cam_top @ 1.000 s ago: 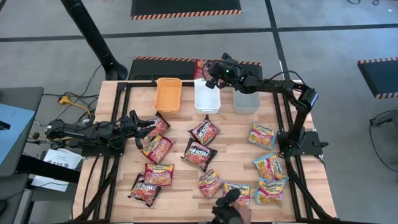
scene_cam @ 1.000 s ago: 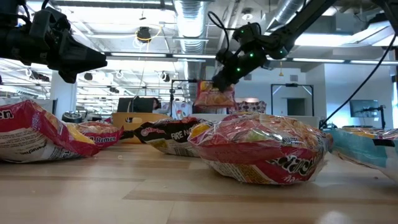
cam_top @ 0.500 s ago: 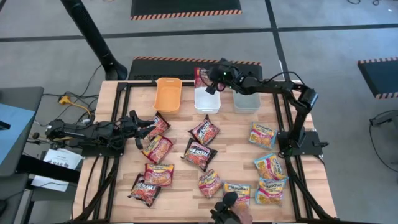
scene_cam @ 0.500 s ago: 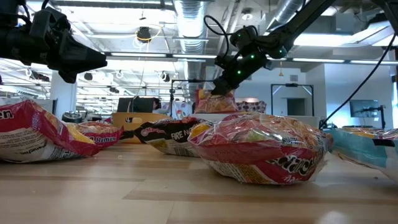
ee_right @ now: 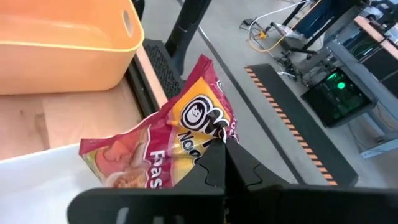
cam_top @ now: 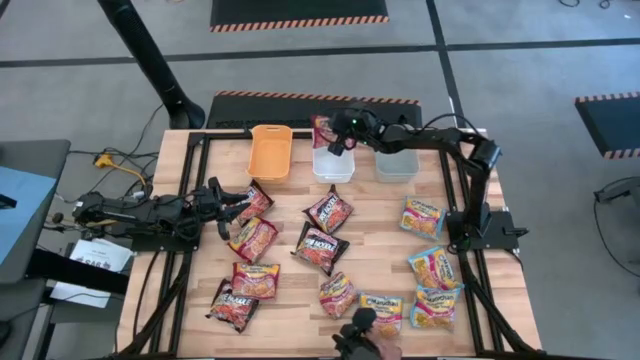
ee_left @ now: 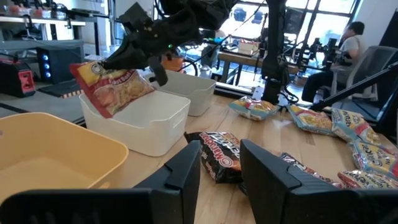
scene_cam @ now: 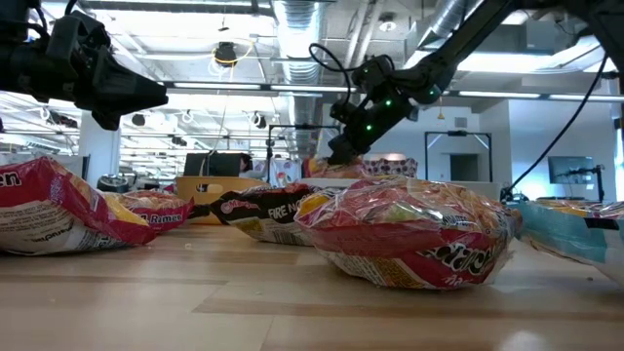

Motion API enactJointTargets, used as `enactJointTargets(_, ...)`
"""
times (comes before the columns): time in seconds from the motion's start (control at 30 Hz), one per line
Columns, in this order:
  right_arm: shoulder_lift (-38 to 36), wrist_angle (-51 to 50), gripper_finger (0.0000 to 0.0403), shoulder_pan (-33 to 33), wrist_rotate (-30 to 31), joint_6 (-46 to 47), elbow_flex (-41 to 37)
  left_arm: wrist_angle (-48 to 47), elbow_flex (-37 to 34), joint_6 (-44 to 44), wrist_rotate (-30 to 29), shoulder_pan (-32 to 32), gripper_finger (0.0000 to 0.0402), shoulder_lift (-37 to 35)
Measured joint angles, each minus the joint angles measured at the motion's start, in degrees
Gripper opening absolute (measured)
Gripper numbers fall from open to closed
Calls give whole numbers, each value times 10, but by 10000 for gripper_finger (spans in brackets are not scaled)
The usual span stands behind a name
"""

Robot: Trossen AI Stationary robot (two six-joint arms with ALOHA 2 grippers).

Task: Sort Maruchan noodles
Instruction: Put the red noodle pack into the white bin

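A: From above, where is the right gripper (cam_top: 335, 133)?
B: It reaches over the far edge of the white bin (cam_top: 333, 160), clamped on a red-and-yellow noodle packet (cam_top: 323, 130) that hangs at the bin's far rim. The orange bin (cam_top: 270, 151) sits to one side of the white one and the grey bin (cam_top: 397, 162) to the other.

A: And the left gripper (cam_top: 233, 207)?
B: It is held well above the table near the table's left side, just beside two red packets (cam_top: 254, 238). More packets are scattered on the wooden table (cam_top: 380, 250): dark Fire packets (cam_top: 320, 248) in the middle, yellow-and-blue ones (cam_top: 424, 217) towards the right.

A: What does the low view give?
B: A red packet (scene_cam: 409, 234) fills the foreground, a dark Fire packet (scene_cam: 268, 210) lies behind it, and the right gripper (scene_cam: 343, 146) hangs over the bins at the back. The held packet is mostly hidden there.

A: The left wrist view?
B: The left arm's fingers (ee_left: 186, 171) stand partly apart with nothing between them, above a dark packet (ee_left: 217, 155). Farther off, the right gripper (ee_left: 127, 59) holds the packet (ee_left: 112, 84) tilted, its lower end above the white bin's rim. A person (ee_left: 348, 43) sits in the room behind.

A: The right wrist view?
B: The right fingers (ee_right: 217, 165) are closed tight on the packet's (ee_right: 168, 140) edge; the orange bin (ee_right: 68, 43) is close beside it.
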Motion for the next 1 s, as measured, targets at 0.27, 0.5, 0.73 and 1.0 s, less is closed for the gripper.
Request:
enactJointTargets(0.27,4,-6,12,13,16,-17,7,0,0,0,-2,0,102,0)
enactJointTargets(0.5,4,-35,50,26,74,-69,7,0,0,-4,-2,0,102,0)
enactJointTargets(0.73,4,-35,86,26,75,-70,7,0,0,-6,-2,0,102,0)
enactJointTargets(1.0,-15,-41,96,25,75,-68,7,0,0,-6,-2,0,102,0)
